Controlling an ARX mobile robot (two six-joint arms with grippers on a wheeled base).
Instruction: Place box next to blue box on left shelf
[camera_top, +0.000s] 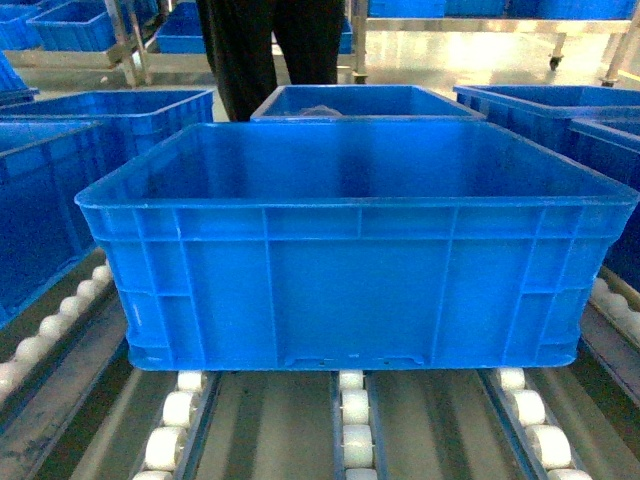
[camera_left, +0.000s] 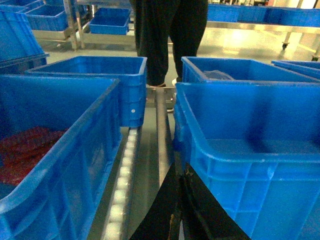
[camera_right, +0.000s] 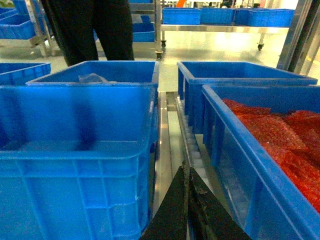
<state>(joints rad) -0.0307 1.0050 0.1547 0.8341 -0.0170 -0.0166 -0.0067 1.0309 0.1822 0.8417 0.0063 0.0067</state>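
Box (camera_top: 350, 250) on roller shelf (camera_top: 355, 430) — between left claw (camera_left: 182, 210) and right claw (camera_right: 189, 210)

A person in black trousers (camera_top: 270, 45) is standing on the pale floor (camera_top: 450, 65) behind the crates. A crate holding red netting (camera_right: 280, 135) is sitting to the right. More blue bins (camera_right: 225, 15) are resting on a wheeled metal rack (camera_right: 260, 30) beyond.
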